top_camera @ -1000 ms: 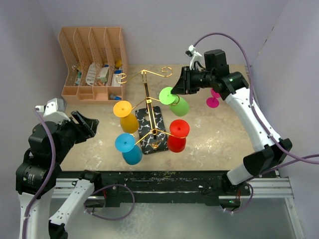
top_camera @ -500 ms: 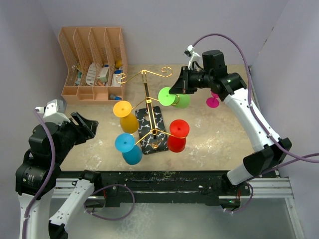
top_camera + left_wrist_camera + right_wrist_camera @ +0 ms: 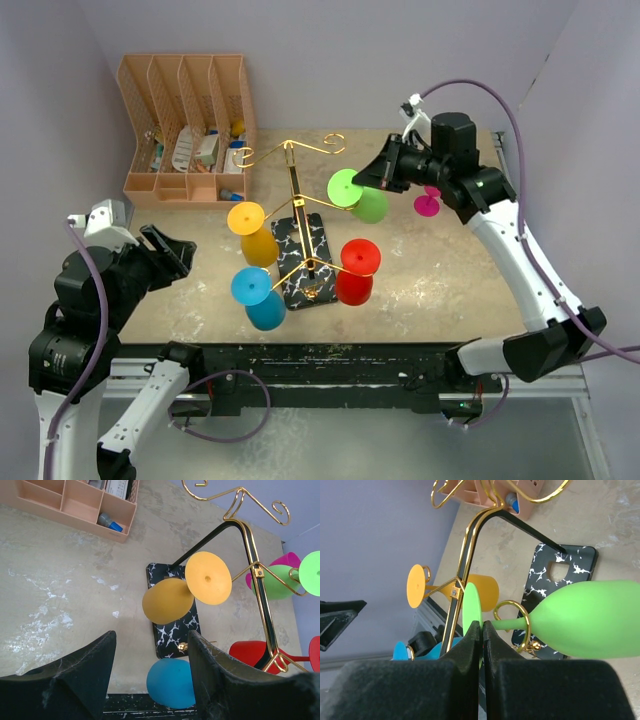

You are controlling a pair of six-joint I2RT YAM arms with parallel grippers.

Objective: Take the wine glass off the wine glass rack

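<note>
Pinched almost shut on the flat foot of the lime-green plastic wine glass (image 3: 585, 617) with the right gripper (image 3: 480, 625), stem resting in a curled hook (image 3: 509, 603) on the far-right arm of the thin gold wire rack (image 3: 297, 215) with black white-veined marble base. Hold that pinch firm, slide the stem straight out through the hook's open side, avoid twisting. Leave the left gripper (image 3: 150, 637), jaws wide and empty, well apart

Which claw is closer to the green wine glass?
Right. The right claw grips the green wine glass by its foot; the left claw hangs open far away, past the wine glass rack.
</note>
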